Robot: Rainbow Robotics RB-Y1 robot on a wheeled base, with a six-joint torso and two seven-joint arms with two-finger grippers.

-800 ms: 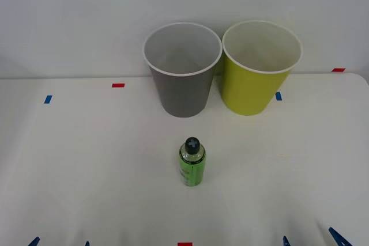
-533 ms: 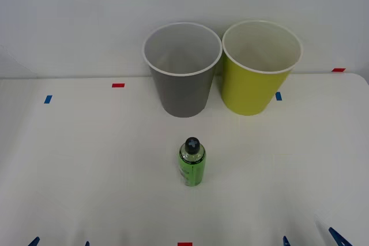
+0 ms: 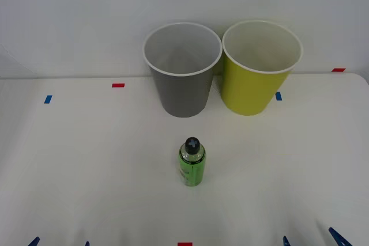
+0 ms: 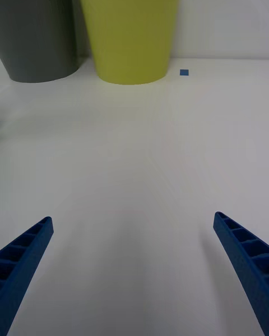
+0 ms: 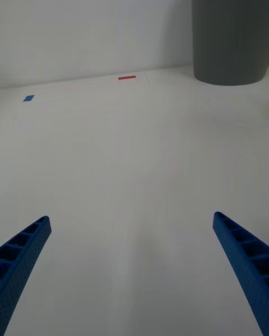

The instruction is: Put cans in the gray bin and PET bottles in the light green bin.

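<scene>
Nothing is changed since earlier: bottle (image 3: 192,162) untouched at 6 o'clock from gray bin (image 3: 183,70); left tool (image 5: 134,269) and right tool (image 4: 134,269) held spread wide, empty.

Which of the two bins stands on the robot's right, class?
The light green bin: yellow-green outside, it stands on the robot's right. The gray bin, same shape, stands beside it on the left, behind the green bottle.
</scene>
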